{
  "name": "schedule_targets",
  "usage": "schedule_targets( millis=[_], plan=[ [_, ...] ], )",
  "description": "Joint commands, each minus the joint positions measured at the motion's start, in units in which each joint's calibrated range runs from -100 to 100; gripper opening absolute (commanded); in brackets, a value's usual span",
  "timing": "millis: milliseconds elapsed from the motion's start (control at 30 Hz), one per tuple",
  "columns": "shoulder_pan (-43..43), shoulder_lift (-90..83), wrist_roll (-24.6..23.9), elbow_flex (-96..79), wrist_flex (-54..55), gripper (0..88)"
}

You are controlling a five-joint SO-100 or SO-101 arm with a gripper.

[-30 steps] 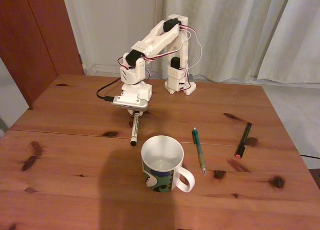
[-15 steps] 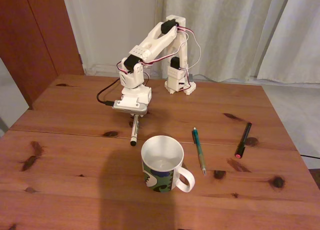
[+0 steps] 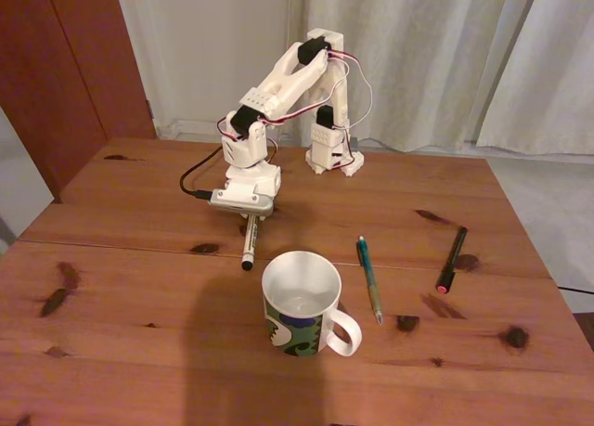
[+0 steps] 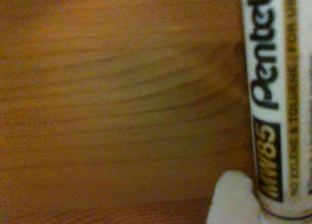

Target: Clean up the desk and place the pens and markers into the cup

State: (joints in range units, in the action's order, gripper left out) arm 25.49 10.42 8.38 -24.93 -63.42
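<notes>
The desk (image 3: 139, 296) is a reddish-brown plank top with dark knots and one seam running across it. In the fixed view the white arm (image 3: 283, 83) stands at 12 o'clock of the cup (image 3: 299, 301) and reaches down toward the front left. The gripper (image 3: 247, 216) is lowered over the far end of the white marker (image 3: 248, 245). The marker lies flat on the desk at 11 o'clock of the cup, near it but not touching, with its black end pointing toward the camera.

In the wrist view the marker barrel (image 4: 270, 102) runs up the right edge (printed "Pentel" lettering is readable). One white fingertip (image 4: 231, 199) sits just beside the barrel at the bottom. Whether the jaws grip the marker or stand apart around it cannot be told from either view.

The cup stands upright near the centre of the desk, handle at its 4 o'clock, white interior visible. The teal-green pen (image 3: 369, 279) lies at 2 o'clock of the cup, just beside it. The black pen (image 3: 451, 259) with a pink-red end lies at 2 o'clock, well apart from the cup. A black cable (image 3: 197, 171) leaves the gripper housing on the left.
</notes>
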Motion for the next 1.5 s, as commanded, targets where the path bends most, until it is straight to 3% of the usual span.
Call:
schedule_targets(
  millis=[0, 867, 1033, 1467],
  plan=[
    [0.1, -0.4, 0.3, 0.2, 1.1, 11.9],
    [0.1, -0.2, 0.3, -0.1, 1.1, 11.7],
    [0.2, -0.2, 0.3, -1.0, 1.3, 0.0],
    [0.2, -1.1, 0.3, -3.7, 4.5, 0.8]
  ],
)
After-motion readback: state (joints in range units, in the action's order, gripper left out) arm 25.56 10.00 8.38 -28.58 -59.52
